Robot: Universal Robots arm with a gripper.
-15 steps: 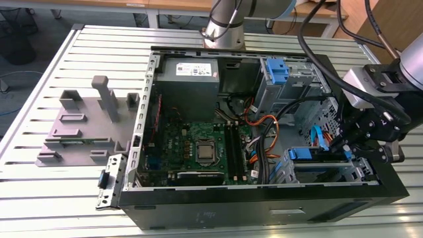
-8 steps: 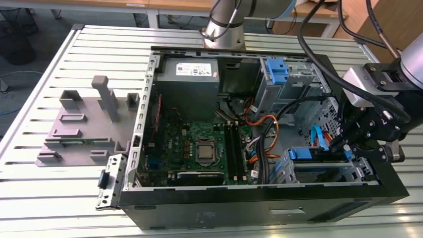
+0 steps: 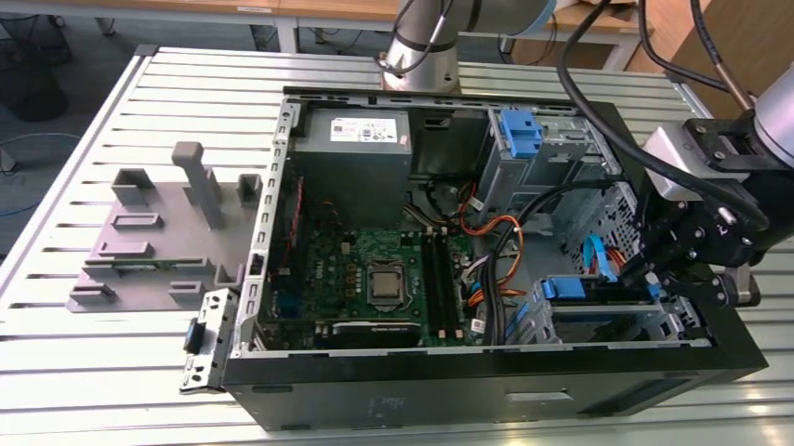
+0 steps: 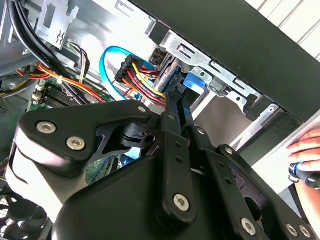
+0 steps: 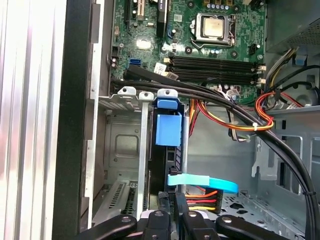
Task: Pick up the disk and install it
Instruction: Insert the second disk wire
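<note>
Pincer (image 3: 694,279) sits low at the drive cage (image 3: 608,321) in the near corner of the open computer case (image 3: 496,390), toward the exterior view's right. In the first wrist view the disk (image 5: 170,150) stands on edge inside the cage (image 5: 120,150), its blue carrier tab (image 5: 168,127) at the cage mouth, level with the cage's metal tabs. It looks mostly seated. The pincer's fingers (image 4: 175,107) reach to the carrier's blue tab (image 4: 195,82) in the second wrist view; whether they are clamped on it or merely pressing, I cannot tell.

Light-blue data cable (image 5: 202,182) and the red-yellow-orange power leads (image 5: 200,195) lie just beside the disk. A black cable bundle (image 5: 220,102) crosses just beyond the tab.

Risks, as judged:
- The pincer may snag the data cable and drag the connector.
- Off-axis push could jam the carrier in its rails.
- A person's hand (image 4: 305,150) rests near the case edge, close to the arm.
</note>
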